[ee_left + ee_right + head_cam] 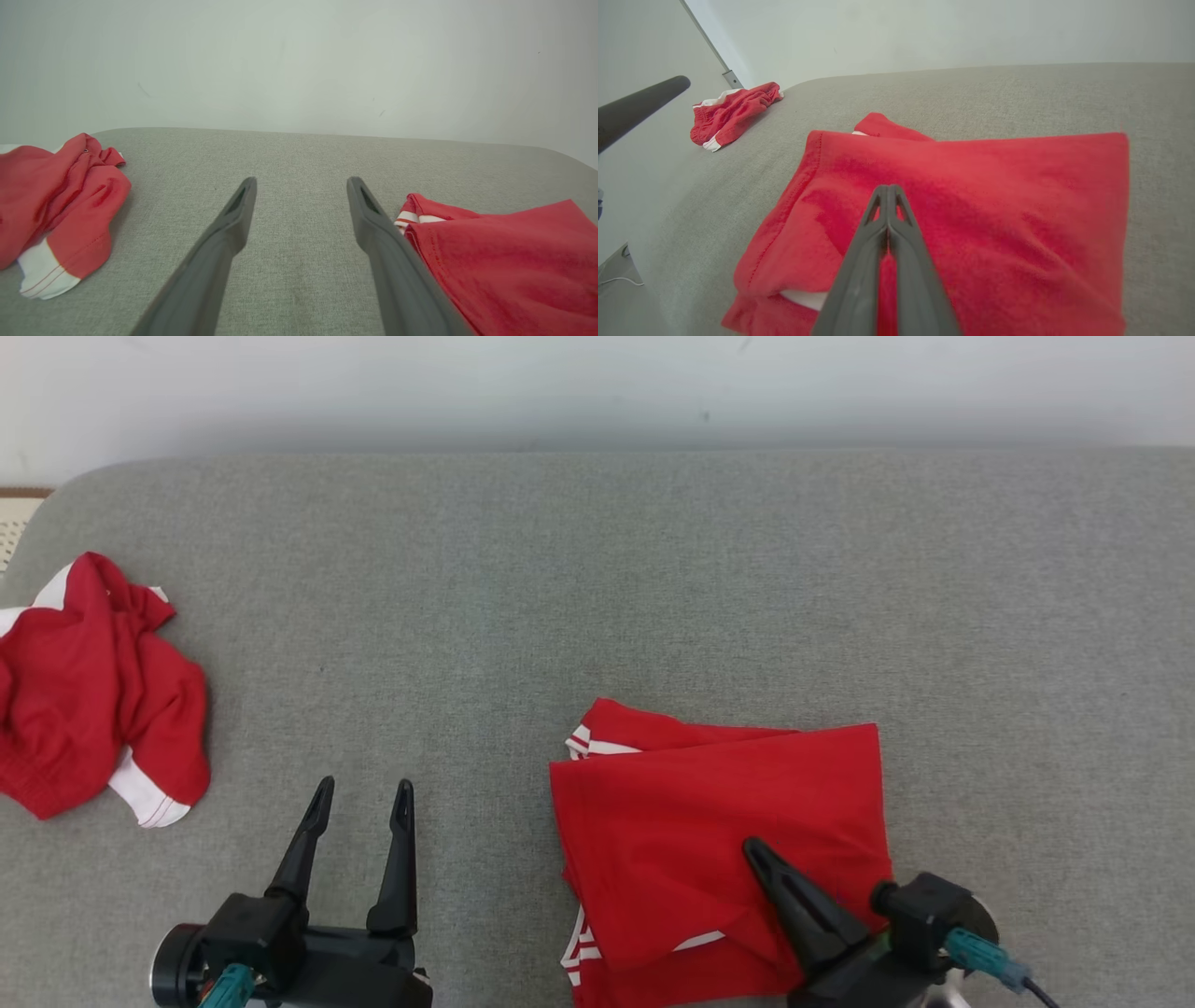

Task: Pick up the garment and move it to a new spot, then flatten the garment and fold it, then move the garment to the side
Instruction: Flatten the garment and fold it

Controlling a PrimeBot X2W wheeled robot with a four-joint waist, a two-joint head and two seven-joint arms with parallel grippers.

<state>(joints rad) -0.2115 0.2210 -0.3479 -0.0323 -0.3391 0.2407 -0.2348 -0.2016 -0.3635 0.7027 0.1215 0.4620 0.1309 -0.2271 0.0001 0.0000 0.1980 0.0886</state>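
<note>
The garment (719, 821) is red with white striped trim and lies folded into a rough rectangle on the grey surface, right of centre. My right gripper (754, 847) is shut and its tips point onto the garment's near part. In the right wrist view, the right gripper (888, 187) has both fingers pressed together over the red cloth (994, 196), and no fold shows between the tips. My left gripper (362, 793) stands open above bare grey fabric to the left of the garment. In the left wrist view, the left gripper (301, 182) is empty, with the garment (504, 261) just beyond its right finger.
A second red and white garment (84, 691) lies crumpled at the far left edge, also seen as a crumpled heap (56, 200) and a small red pile (733, 112). The grey padded surface (597, 579) runs back to a pale wall (597, 383). A dark finger (640, 105) of the left gripper crosses the right wrist view.
</note>
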